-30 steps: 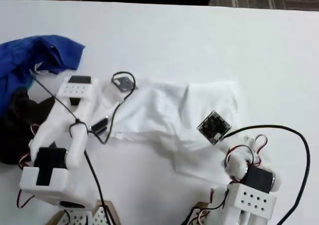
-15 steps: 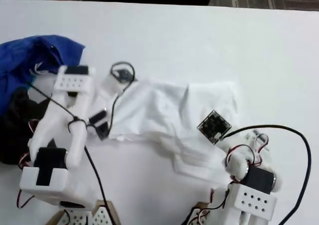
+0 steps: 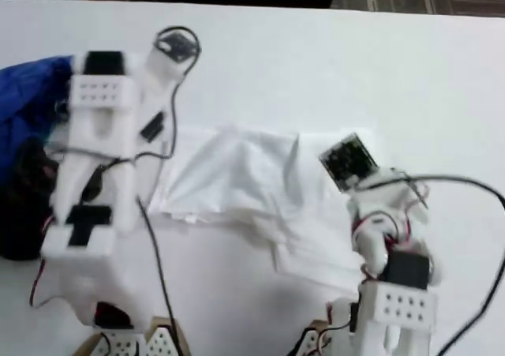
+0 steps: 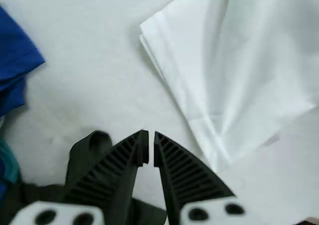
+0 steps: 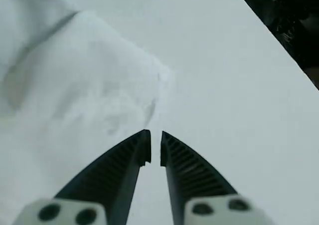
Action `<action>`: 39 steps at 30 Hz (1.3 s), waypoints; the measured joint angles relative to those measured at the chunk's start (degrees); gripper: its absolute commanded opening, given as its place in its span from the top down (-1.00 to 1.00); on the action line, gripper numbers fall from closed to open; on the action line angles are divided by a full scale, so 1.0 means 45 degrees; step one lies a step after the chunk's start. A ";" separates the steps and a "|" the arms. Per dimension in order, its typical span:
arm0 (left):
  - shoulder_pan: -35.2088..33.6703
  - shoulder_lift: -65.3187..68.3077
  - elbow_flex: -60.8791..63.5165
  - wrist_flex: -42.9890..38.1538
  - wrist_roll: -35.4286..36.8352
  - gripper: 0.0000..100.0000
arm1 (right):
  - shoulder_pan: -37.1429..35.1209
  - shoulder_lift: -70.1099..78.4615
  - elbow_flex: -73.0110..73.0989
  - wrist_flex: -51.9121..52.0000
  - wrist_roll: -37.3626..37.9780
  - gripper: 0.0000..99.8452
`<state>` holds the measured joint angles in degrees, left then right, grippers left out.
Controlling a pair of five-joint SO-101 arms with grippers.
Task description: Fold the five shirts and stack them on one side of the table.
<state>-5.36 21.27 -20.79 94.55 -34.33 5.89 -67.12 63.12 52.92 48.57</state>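
Trouble sits with the white shirt (image 3: 252,190), half folded at the centre of the high view. Its loose layers could slide apart if I snag an edge while dragging it. My left gripper (image 4: 148,147) is closed on nothing over bare counter (image 3: 316,64) between that shirt and the blue shirt (image 3: 31,95). My right gripper (image 5: 152,147), closed and empty too, hangs over the white shirt's right corner. The blue one (a dark shirt (image 3: 16,214) below it) crowds the left edge. Open room lies along the top and right.
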 measured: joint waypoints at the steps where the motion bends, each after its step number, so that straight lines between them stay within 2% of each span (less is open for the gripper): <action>1: 0.0234 0.0742 -0.0332 -0.0098 0.0234 0.95 | -0.0234 0.0625 0.0000 -0.0391 -0.0195 0.96; 8: 0.0625 0.5079 -0.4044 -0.0098 0.1094 0.95 | -0.0527 0.5802 -0.1114 -0.3028 -0.1504 0.96; 13: 0.0645 0.7033 -0.6974 0.0781 0.1172 0.95 | -0.0293 0.9729 -0.3751 -0.3204 -0.2891 0.96; 17: 0.0664 0.7775 -0.8811 0.1231 0.1700 0.95 | -0.0313 1.2503 -0.5490 -0.3009 -0.3204 0.96; 26: 0.0723 0.7932 -0.9084 0.1368 0.2716 0.95 | -0.0313 1.4828 -0.6388 -0.2794 -0.3204 0.96; 33: 0.1602 0.7932 -0.8850 0.1407 0.2852 0.95 | -0.0313 1.5531 -0.6447 -0.2794 -0.3204 0.96; 39: 0.2188 0.8166 -0.8596 0.1407 0.3614 0.95 | -0.0313 1.6488 -0.6447 -0.3165 -0.3204 0.96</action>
<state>4.48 58.02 -59.47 100.88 -18.07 4.48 7.08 34.11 38.68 34.15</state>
